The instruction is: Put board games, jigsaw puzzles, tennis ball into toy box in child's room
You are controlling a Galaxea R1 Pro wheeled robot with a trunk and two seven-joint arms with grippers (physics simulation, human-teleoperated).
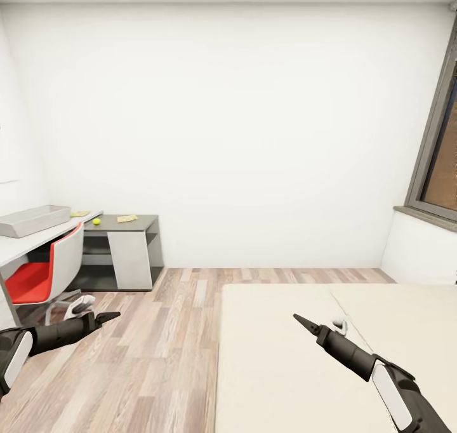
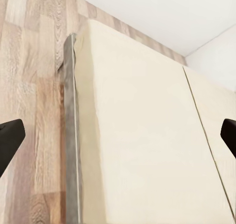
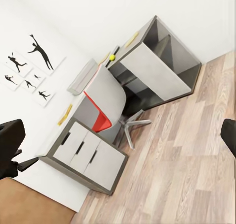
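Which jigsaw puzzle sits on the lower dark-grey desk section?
The jigsaw puzzle right of the tennis ball. It lies on the dark top; the other puzzle lies on the light-grey top beside the toy box.

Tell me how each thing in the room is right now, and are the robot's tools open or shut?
left tool: open, holding nothing.
right tool: open, holding nothing.
toy box: upright on the table, inside hidden.
tennis ball: on the table, not in the box.
jigsaw puzzle: flat on the dark section.
drawers: closed.
bed: bare where visible.

White walls (image 1: 254, 134), wood-plank floor (image 1: 165, 344), window (image 1: 441, 160).
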